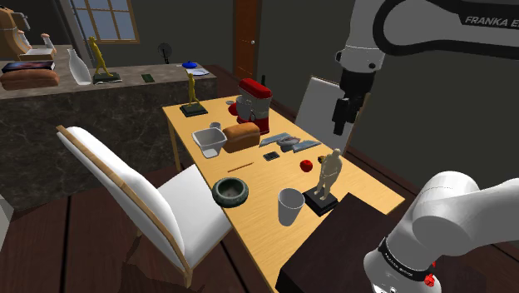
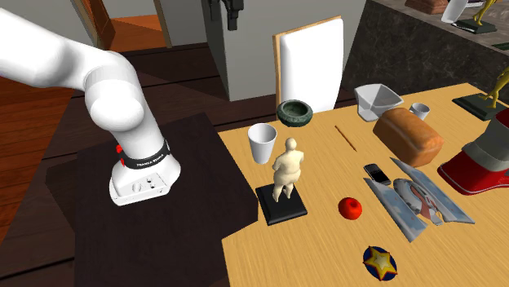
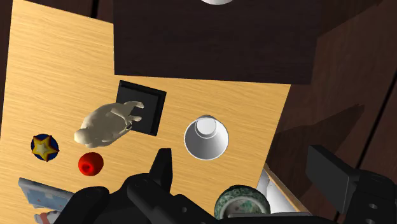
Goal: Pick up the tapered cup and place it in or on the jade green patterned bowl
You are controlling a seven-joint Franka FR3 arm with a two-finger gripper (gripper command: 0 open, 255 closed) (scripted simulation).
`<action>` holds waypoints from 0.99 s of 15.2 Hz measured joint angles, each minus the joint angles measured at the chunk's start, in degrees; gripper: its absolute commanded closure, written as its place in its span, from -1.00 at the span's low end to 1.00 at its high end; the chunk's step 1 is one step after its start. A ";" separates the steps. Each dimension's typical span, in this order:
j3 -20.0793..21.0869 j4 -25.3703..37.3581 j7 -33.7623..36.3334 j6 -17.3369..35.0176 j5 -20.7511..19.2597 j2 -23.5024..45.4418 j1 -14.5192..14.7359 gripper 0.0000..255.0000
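Observation:
The tapered cup [image 1: 290, 206] is plain white and stands upright near the table's front edge, close to the dark stand. A dark green patterned bowl [image 1: 230, 191] sits to the cup's left in the shoulder view, a short gap away. My black gripper [image 1: 341, 129] hangs high above the table, well above and behind the cup, open and holding nothing. In the wrist view the cup [image 3: 206, 137] and the bowl [image 3: 240, 203] lie far below, between the spread fingers of the gripper [image 3: 242, 159]. The second exterior view has the cup [image 2: 263, 143], the bowl [image 2: 295, 112] and the gripper [image 2: 231, 20].
A tan figurine on a black base [image 1: 324, 187] stands right beside the cup. A red apple [image 1: 306, 165], a bread loaf [image 1: 242, 136], a white square container [image 1: 210, 140], a red mixer [image 1: 255, 104] and magazines [image 1: 287, 142] lie further back. A white chair [image 1: 133, 196] stands by the table's edge.

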 measured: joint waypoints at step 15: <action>6.09 -16.38 6.96 27.23 0.49 11.32 0.26 -1.00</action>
